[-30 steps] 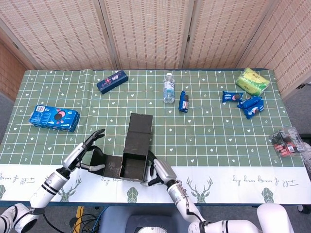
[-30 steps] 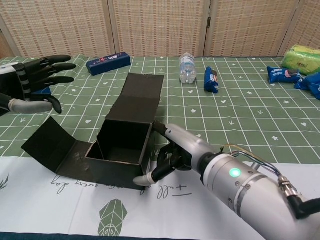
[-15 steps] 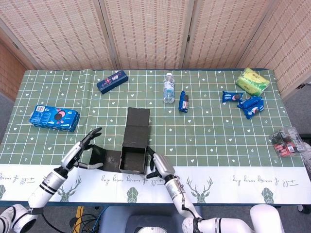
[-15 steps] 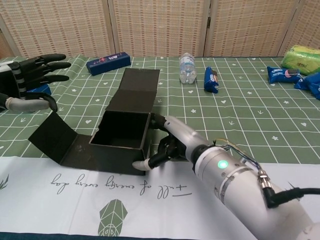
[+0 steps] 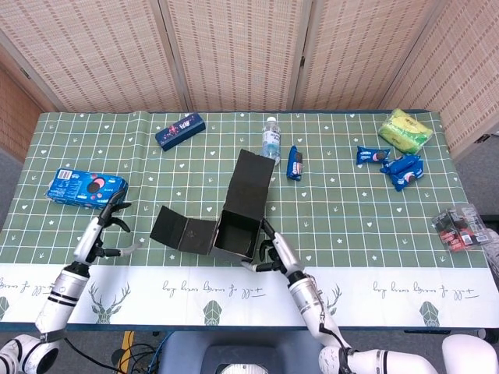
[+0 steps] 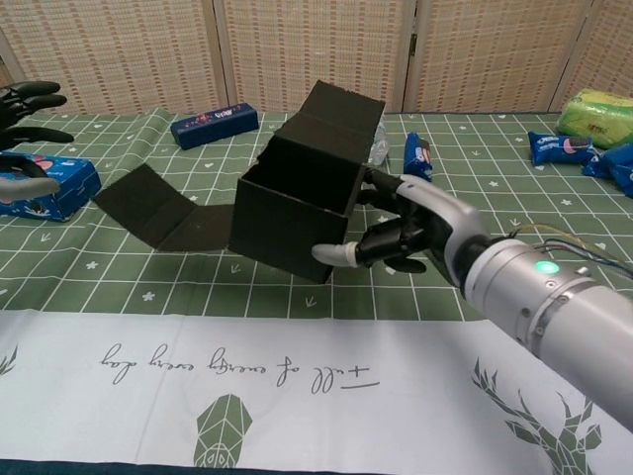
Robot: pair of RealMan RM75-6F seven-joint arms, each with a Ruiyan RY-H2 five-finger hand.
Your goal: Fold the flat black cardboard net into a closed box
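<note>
Head view: high, looking steeply down over the whole surface (image 5: 327,218). Chest view: low, near the front edge, facing across toward the screens. Shared: black box (image 5: 240,226), both hands, probably most snacks.

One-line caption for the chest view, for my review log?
Right robot hand grips the half-folded black box, lid flap up; left robot hand open, apart.

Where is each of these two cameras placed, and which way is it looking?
Head view: sits high, looking steeply down on the whole table; both forearms show, with the left hand and right hand.
Chest view: sits low at the near edge, looking across toward the screens; the right hand looms large, the left hand at the frame's edge.
Shared: the black box and both hands.
</note>
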